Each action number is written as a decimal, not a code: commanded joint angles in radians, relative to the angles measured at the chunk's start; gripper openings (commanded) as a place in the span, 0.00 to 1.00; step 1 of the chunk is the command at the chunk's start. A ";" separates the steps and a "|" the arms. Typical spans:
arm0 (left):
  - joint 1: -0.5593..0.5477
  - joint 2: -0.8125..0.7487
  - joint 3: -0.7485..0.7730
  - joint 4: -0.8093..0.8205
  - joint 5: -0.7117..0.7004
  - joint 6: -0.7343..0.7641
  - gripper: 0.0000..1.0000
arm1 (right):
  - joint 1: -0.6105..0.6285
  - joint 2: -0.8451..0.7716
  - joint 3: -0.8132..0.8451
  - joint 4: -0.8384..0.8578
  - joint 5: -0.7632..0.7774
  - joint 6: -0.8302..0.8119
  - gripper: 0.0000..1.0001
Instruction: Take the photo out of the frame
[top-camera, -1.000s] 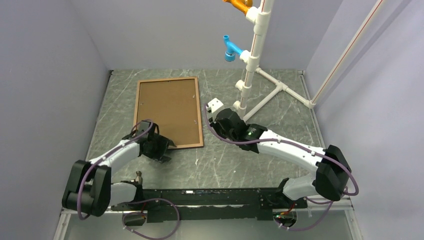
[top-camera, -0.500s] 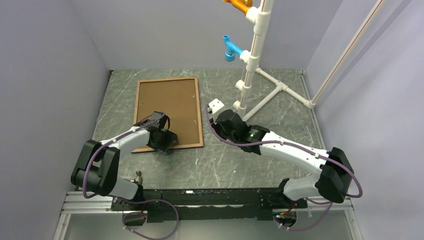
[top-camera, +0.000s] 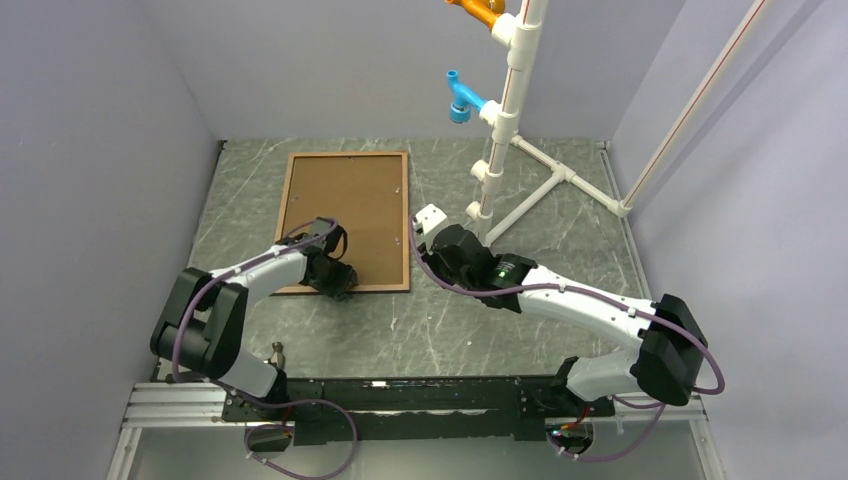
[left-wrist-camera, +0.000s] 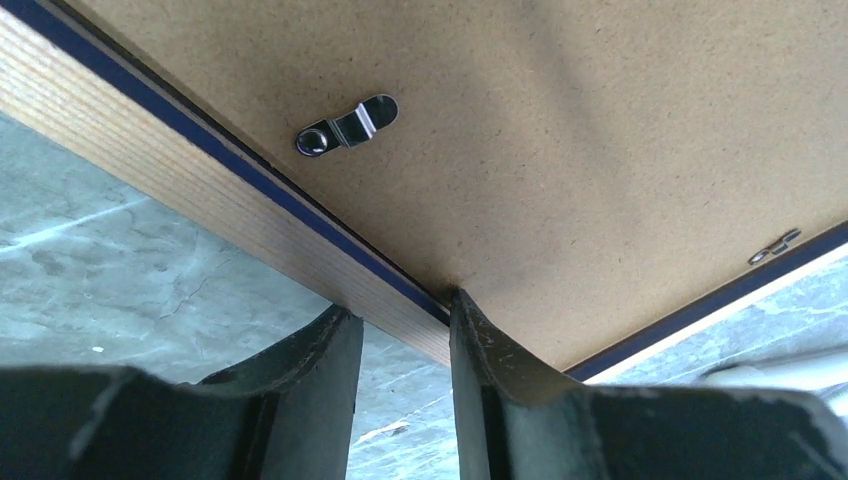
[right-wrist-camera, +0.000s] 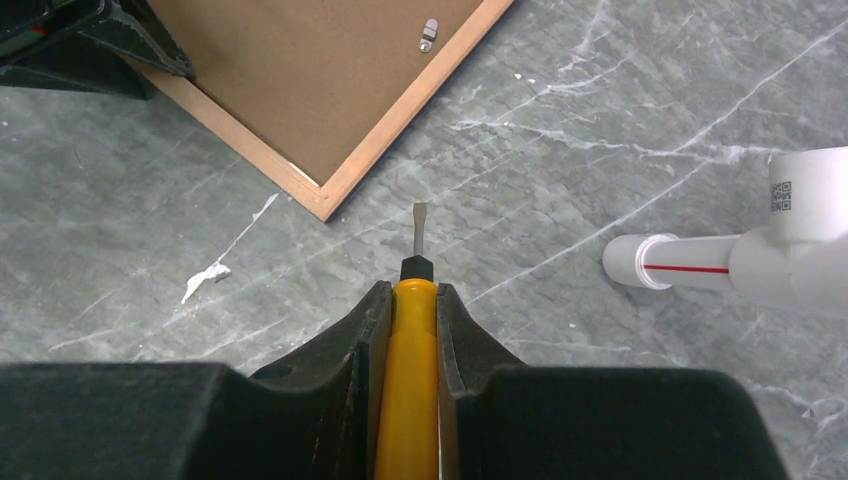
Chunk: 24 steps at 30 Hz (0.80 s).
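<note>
The frame (top-camera: 346, 221) lies face down on the table, its wood-coloured back rim and brown backing board up. The photo is hidden under the board. In the left wrist view the rim (left-wrist-camera: 200, 190), a navy inner strip and a metal turn clip (left-wrist-camera: 345, 124) show. My left gripper (top-camera: 336, 279) (left-wrist-camera: 397, 318) is at the frame's near edge, its jaws closed across the rim, one finger outside and one on the board. My right gripper (top-camera: 445, 255) (right-wrist-camera: 410, 292) is shut on a yellow screwdriver (right-wrist-camera: 408, 390), its tip hanging over the table just right of the frame's near right corner (right-wrist-camera: 322, 208).
A white PVC pipe stand (top-camera: 503, 120) with blue and orange fittings rises at the back right; one pipe foot (right-wrist-camera: 690, 268) lies close to the right gripper. Grey walls close in the table on three sides.
My left gripper moved forward a little and closed on the frame's near edge. The frame slid away and to the right and turned slightly. The right gripper shifted a little.
</note>
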 joint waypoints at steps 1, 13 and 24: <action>-0.007 0.007 -0.130 -0.068 -0.158 0.167 0.08 | 0.004 0.009 0.014 0.024 0.026 0.001 0.00; -0.005 -0.207 -0.129 -0.135 -0.143 0.552 0.00 | 0.004 0.116 0.094 0.012 0.012 0.004 0.00; 0.193 -0.210 -0.130 -0.097 -0.026 0.784 0.00 | 0.002 0.120 0.103 -0.001 0.054 0.009 0.00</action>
